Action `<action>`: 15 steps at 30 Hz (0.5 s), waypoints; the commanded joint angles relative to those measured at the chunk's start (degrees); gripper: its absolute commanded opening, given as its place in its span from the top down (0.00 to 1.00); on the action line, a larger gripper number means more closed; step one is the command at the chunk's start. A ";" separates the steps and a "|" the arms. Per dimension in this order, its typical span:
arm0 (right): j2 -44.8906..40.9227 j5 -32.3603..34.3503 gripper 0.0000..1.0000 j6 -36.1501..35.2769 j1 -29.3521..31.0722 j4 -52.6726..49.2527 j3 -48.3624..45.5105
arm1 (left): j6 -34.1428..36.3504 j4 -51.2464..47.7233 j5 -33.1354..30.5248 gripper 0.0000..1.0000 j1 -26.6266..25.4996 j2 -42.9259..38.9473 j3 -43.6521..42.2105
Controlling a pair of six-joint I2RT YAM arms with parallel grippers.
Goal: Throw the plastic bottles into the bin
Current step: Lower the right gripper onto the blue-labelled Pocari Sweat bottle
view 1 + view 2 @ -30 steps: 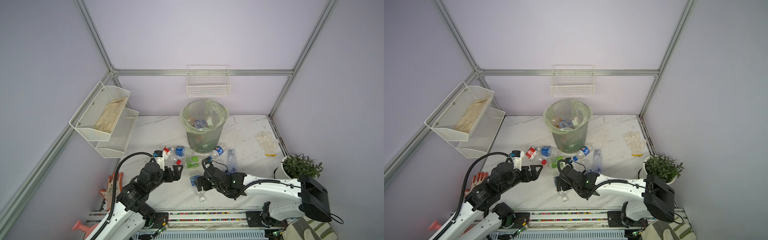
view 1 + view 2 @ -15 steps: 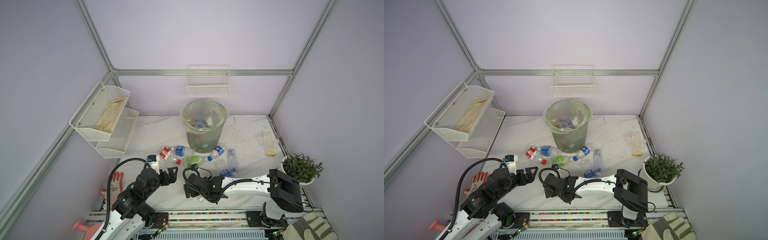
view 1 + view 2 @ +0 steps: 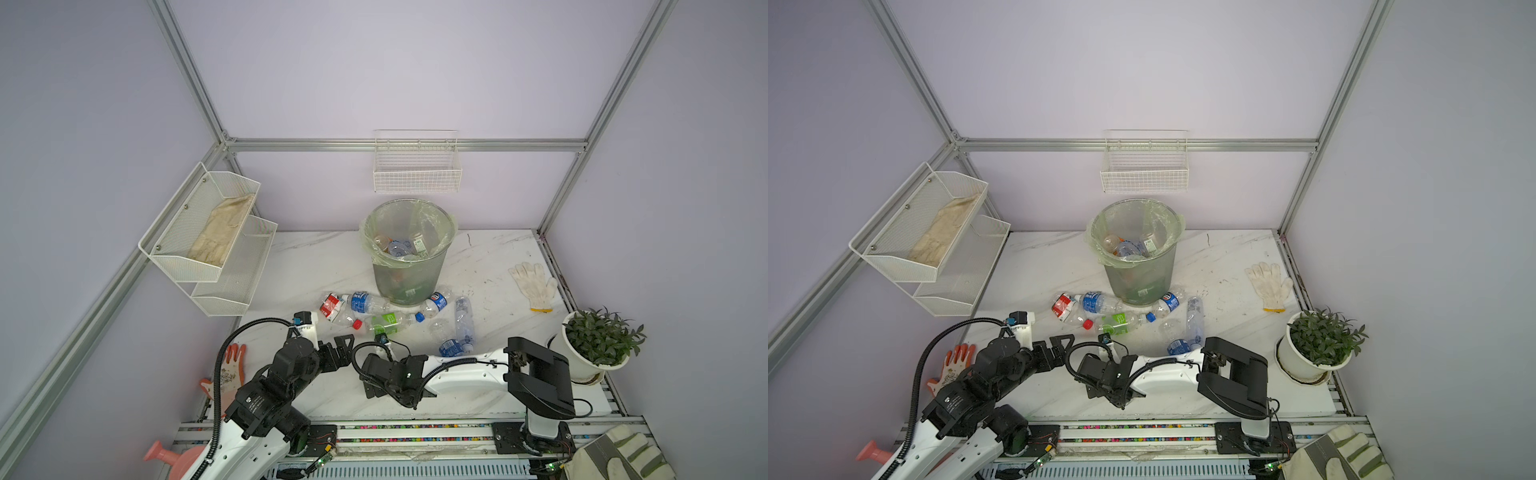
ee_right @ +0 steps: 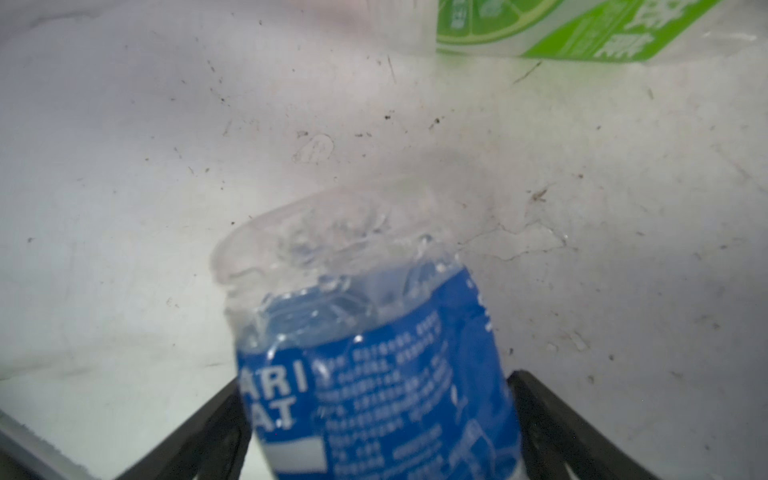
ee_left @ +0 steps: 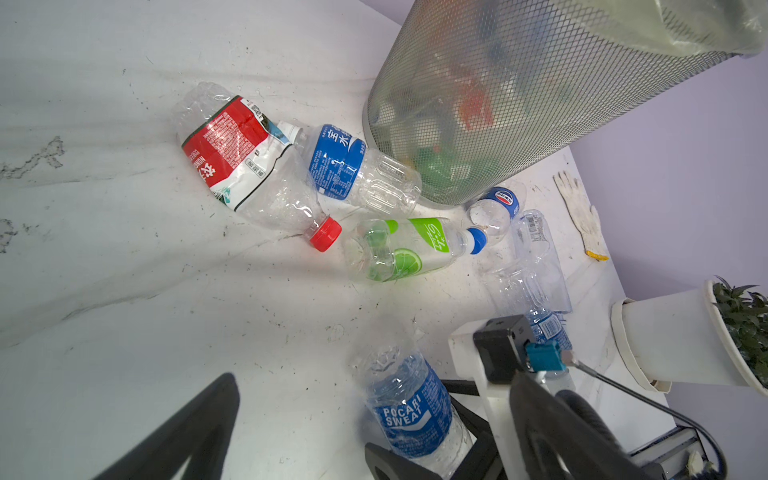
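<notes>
1. The left arm [image 3: 270, 386] rises from the front left corner of the table [image 3: 299, 282]. It bends at the elbow and reaches toward the middle.
2. The left gripper [image 3: 348, 350] hovers above the table with its jaws apart and nothing between them.
3. The right arm [image 3: 461, 372] is folded. Its dark upper link stands over the base at the front right. Its white forearm runs leftward, low along the front of the table.
4. The right gripper [image 4: 376, 382] sits just beside the left gripper, with its jaws spread wide.
5. One jaw stands on each side of a blue-label bottle [image 5: 411, 415]. The right wrist view is blurred, so I cannot tell whether the jaws press on its sides.
6. The bin [image 3: 409, 282] stands at the middle back of the table with several bottles [image 3: 399, 248] inside.
7. The loose bottles [image 3: 388, 322] lie on the table at the bin's foot, between it and the grippers.
8. A second ago the right arm's upper link stood beside the plant [image 3: 600, 338]. The arm has since drawn back and swung left, and its gripper is nearer the front edge.
9. The blue-label bottle then lay in the open in both top views. There it is now hidden under the right gripper.
10. The left arm has barely shifted, and the loose bottles lie as they did.
</notes>
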 commanded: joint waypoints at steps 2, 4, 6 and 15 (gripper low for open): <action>1.53 2.97 0.03 3.26 0.42 -5.00 1.55 | -0.59 0.53 -0.57 0.00 0.19 -1.04 -1.95; 1.83 3.06 0.02 3.53 0.42 -5.44 1.74 | -0.76 0.42 -0.58 0.00 0.14 -1.43 -2.03; 2.05 3.31 0.03 3.87 0.42 -5.80 1.83 | -0.87 0.30 -0.53 0.00 0.15 -1.70 -2.04; 2.97 4.19 0.03 6.03 0.45 -8.03 1.94 | -1.20 -0.02 -0.45 0.00 0.17 -2.37 -1.96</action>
